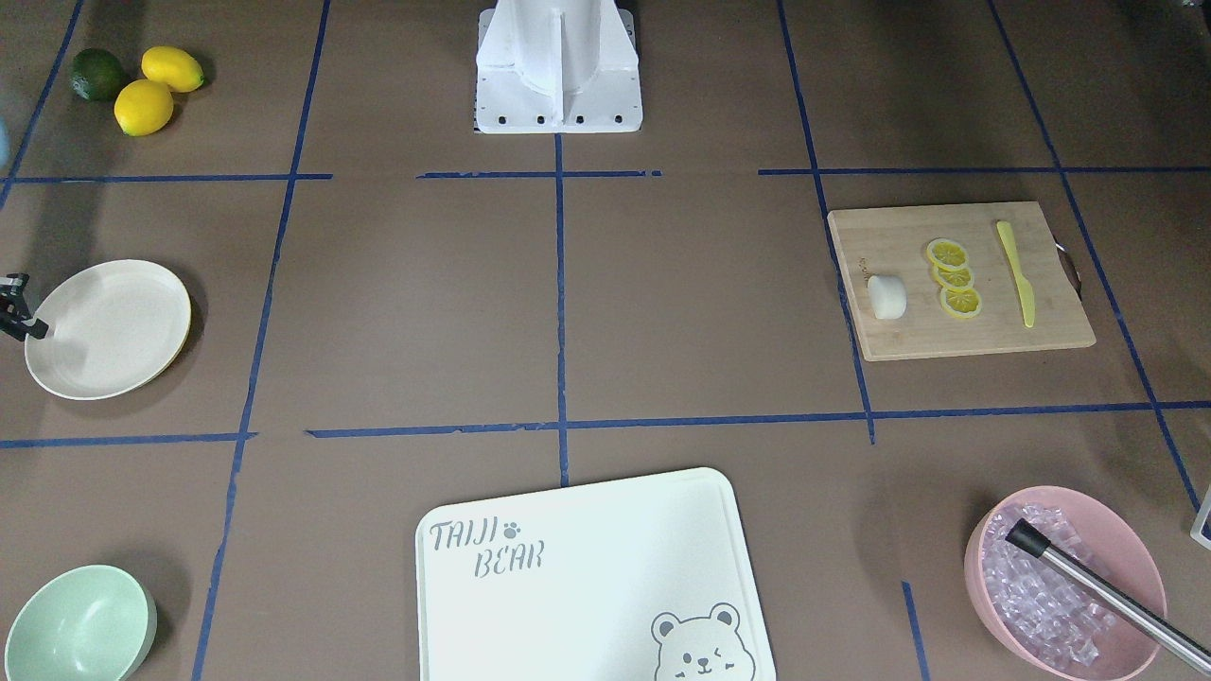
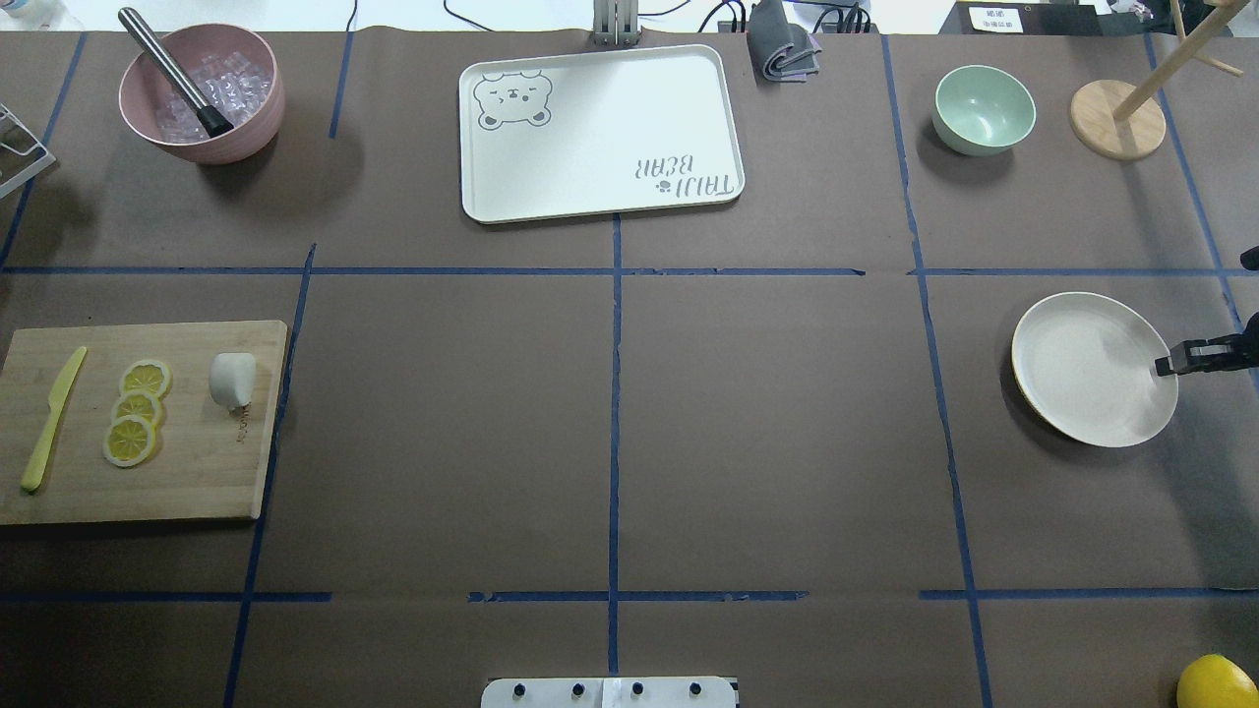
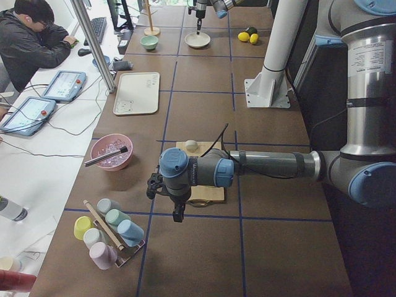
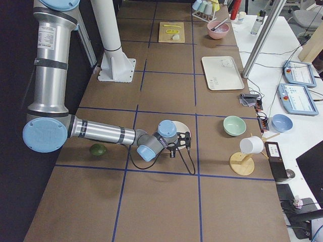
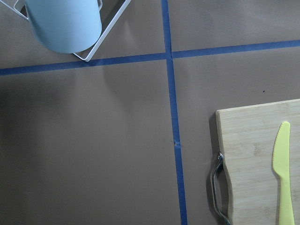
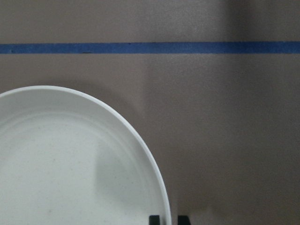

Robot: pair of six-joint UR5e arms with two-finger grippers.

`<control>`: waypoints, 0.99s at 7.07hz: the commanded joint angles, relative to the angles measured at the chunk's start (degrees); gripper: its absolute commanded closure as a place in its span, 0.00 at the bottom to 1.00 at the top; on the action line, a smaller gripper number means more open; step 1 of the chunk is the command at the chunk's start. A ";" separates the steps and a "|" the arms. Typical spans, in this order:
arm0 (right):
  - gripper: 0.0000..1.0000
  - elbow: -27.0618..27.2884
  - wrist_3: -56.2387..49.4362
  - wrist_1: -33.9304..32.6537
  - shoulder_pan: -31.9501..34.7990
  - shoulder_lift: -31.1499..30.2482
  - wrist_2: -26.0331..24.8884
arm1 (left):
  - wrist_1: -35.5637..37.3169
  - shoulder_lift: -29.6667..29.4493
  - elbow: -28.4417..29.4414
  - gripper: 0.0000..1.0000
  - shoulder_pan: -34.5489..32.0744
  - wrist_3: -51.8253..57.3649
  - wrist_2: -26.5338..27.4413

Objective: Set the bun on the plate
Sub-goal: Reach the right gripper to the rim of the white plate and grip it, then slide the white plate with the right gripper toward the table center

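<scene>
The bun is a small white lump lying on a wooden cutting board at the table's left end, beside three lemon slices; it also shows in the front view as the bun. The cream plate sits at the far right, and the front view shows the plate too. My right gripper is at the plate's outer rim, its fingertips straddling the plate edge, closing on it. My left gripper hangs past the board's end; I cannot tell its state.
A yellow knife lies on the board. At the back stand a pink bowl of ice, a bear-printed board, a mint bowl and a wooden stand. A cup rack is near the left arm. Lemons lie by the base.
</scene>
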 commanded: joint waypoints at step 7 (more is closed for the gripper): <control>1.00 5.41 15.72 -0.80 -6.99 20.83 3.12 | -0.08 -0.03 -0.09 0.00 0.09 -0.12 -0.28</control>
